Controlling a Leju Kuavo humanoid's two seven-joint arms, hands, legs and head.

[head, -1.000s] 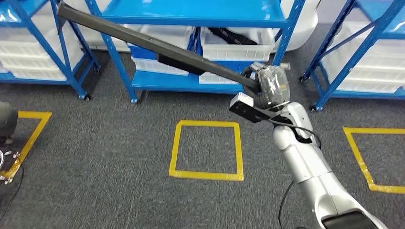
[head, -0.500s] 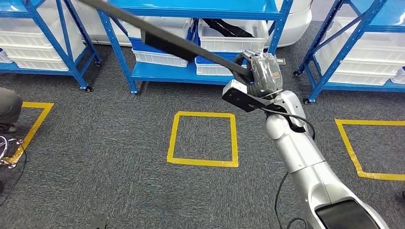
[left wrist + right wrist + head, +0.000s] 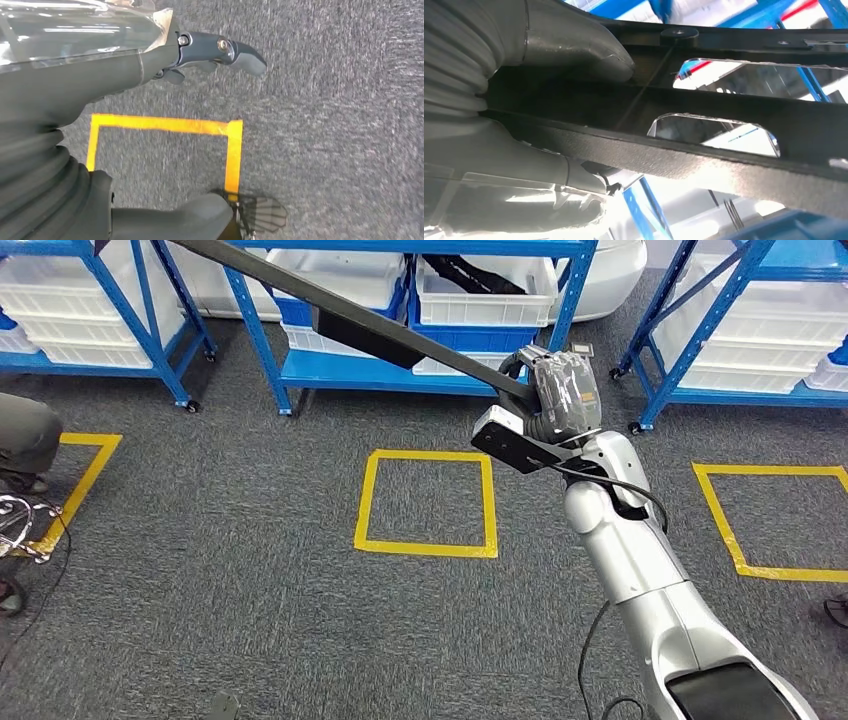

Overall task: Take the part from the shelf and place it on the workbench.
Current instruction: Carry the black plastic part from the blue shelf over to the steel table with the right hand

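At far left of the head view, a person's grey-clad leg (image 3: 25, 435) stands beside a yellow tape mark. Behind it, blue steel shelving (image 3: 250, 330) holds white plastic bins (image 3: 495, 300). The long black angled plastic part (image 3: 350, 325) crosses in front of that shelving, rising away leftward out of frame; its near end is gripped by the right hand (image 3: 562, 392), fingers wrapped round it. Right wrist view confirms: thumb (image 3: 574, 45) pressed over the part's black ribbed inner face (image 3: 704, 110).

Change over the last second: the whole scene has slid upward and shelves have shifted in frame, so the camera is moving, the robot stepping or turning. Part and right hand keep roughly the same pose relative to the body. Judgement: part is already off the shelf, carry phase under way; workbench not yet seen.

Centre floor: yellow taped square (image 3: 428, 502) on grey carpet (image 3: 250, 570).

Left hand (image 3: 150, 60) hangs over carpet, holding nothing, fingers loosely apart.
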